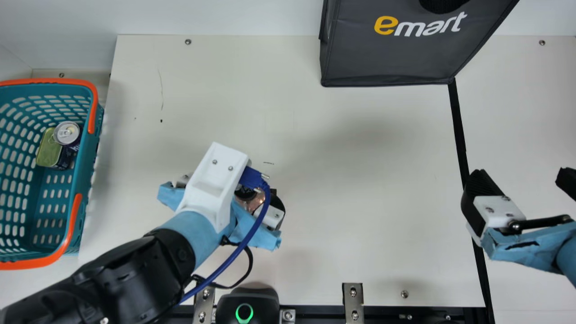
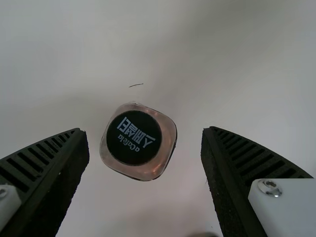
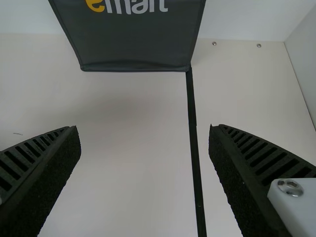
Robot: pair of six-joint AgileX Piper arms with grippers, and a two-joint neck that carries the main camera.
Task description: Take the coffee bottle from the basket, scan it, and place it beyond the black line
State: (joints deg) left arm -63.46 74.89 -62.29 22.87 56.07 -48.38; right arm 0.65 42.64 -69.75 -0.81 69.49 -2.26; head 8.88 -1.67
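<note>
Black left arm [image 1: 130, 270], laid across the lower left of the main view; its left claw [image 2: 144, 132] is spread wide and pinches nothing.

Coffee bottle [image 2: 138, 141]: one, upright on the worktop [image 1: 387, 252], cap to the ceiling, out of the basket [image 1: 87, 193]. It sits between the left claw's fingers as the wrist camera looks down, touching neither, the gap narrower on one side. Long axis vertical; left arm much the nearer. Likely move, by my reckoning: lower along that axis, centre slightly, close on the sides. Risk: one finger nudging the bottle first.

Device with green ring [image 1: 244, 313]: at the worktop's near edge, near the bottle; presumably the scanner. Whether a scan is done, I cannot tell.

Right claw [image 1: 522, 177]: also spread, poised over the black line [image 1: 459, 130], well apart from the bottle.

Grey bag [image 1: 387, 54]: at the far edge, one corner meeting the line. A broad stretch of worktop from bottle to line should give room to travel.
</note>
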